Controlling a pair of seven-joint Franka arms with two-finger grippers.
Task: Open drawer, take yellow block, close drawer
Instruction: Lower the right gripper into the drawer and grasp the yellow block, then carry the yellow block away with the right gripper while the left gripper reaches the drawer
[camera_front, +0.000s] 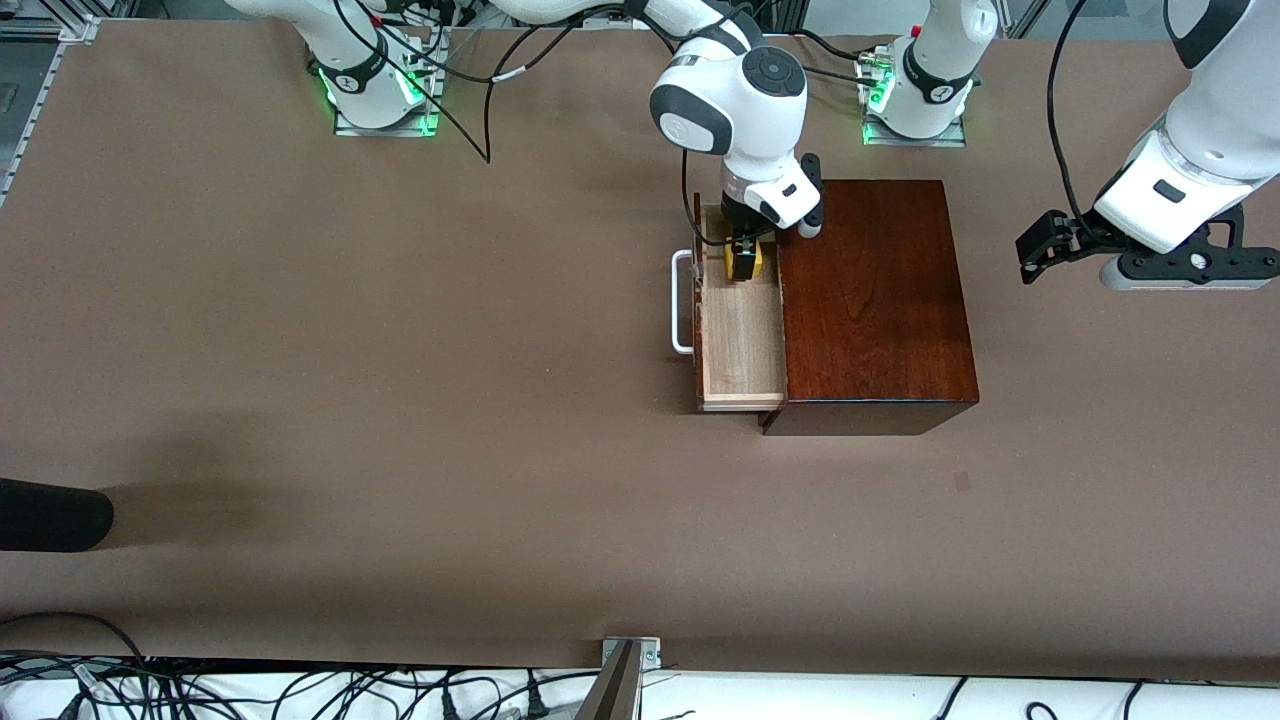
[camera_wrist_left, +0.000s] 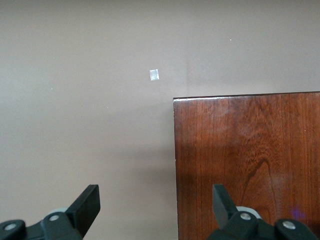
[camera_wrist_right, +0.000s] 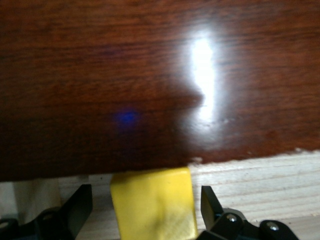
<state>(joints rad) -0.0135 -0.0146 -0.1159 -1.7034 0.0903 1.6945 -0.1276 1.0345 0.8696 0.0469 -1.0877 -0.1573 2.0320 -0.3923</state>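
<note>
Reaching into the open drawer (camera_front: 740, 345), the right end effector (camera_front: 743, 262) straddles the yellow block (camera_front: 745, 263), fingers spread, not yet pinching. Lifting and closing remain. The left end effector (camera_front: 1040, 248) waits spread over the table's (camera_front: 400, 350) left-arm edge.

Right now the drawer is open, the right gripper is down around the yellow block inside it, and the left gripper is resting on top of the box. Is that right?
Not quite. The left gripper is not on the box: the front view shows it hanging open over bare table toward the left arm's end. The rest holds: the drawer is open and the right gripper sits around the yellow block.
</note>
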